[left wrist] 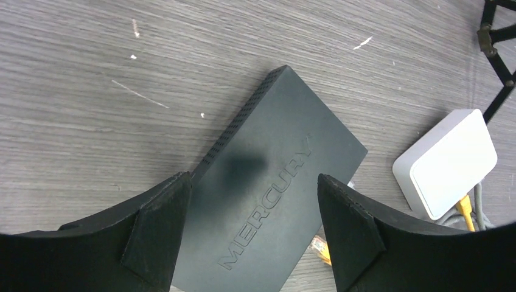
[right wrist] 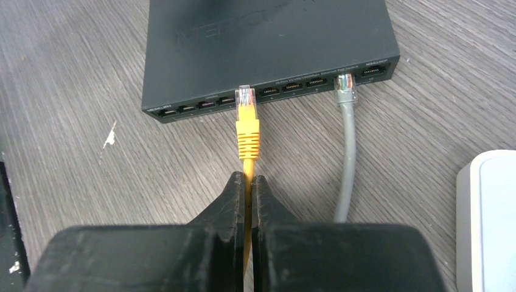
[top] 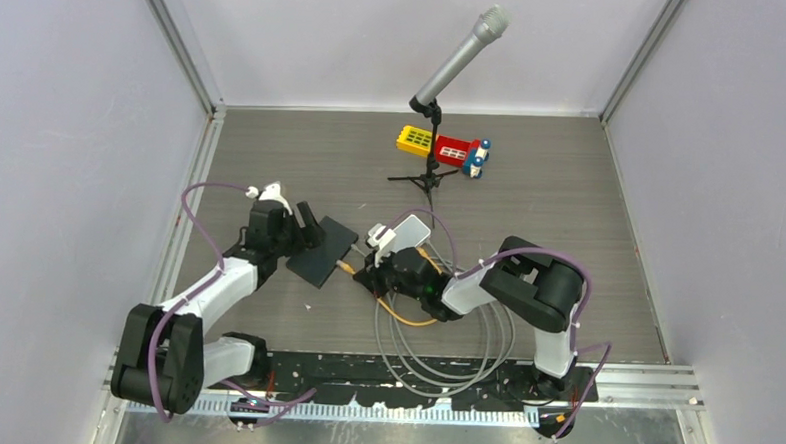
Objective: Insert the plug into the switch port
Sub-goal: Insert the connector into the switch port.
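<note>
From above, the left gripper (top: 310,233) is hovering at the far-left end of the switch (top: 325,252), the right gripper (top: 363,273) at its near-right face. Left wrist: jaws apart, straddling the switch (left wrist: 274,182). Right wrist: jaws clamping the yellow cable (right wrist: 247,165), plug (right wrist: 246,97) tip at the switch face; seating is calling for a straight push

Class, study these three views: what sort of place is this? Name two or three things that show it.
Probably a robotics test cell: plain walls with metal rails box in the table, two arms are bolted at its near edge, and a microphone on a tripod stands on it.
</note>
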